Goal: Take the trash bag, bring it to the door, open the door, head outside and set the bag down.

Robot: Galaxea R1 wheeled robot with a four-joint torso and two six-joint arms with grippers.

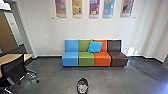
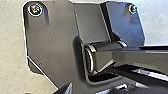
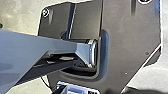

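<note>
A sofa (image 1: 94,63) in blue, green, orange and brown sections stands against the pale wall (image 1: 50,30), with a bright blue cushion (image 1: 95,47) leaning on its backrest, where green meets orange. On the wall above the sofa hang five colourful panels (image 1: 94,8). To the left of the sofa, a dark office chair (image 1: 15,68) stands beside a light wood-toned surface (image 1: 5,62), and farther left, past a grey frame, is a brown upright panel (image 1: 6,33). On the dark floor (image 1: 52,75) in front of the sofa is a dark oval thing (image 1: 82,85) with a pale, mottled middle, too blurred to name. Where the trash bag is, I cannot tell, nor whether the left tool and the right tool are released, clenched or grasping anything
</note>
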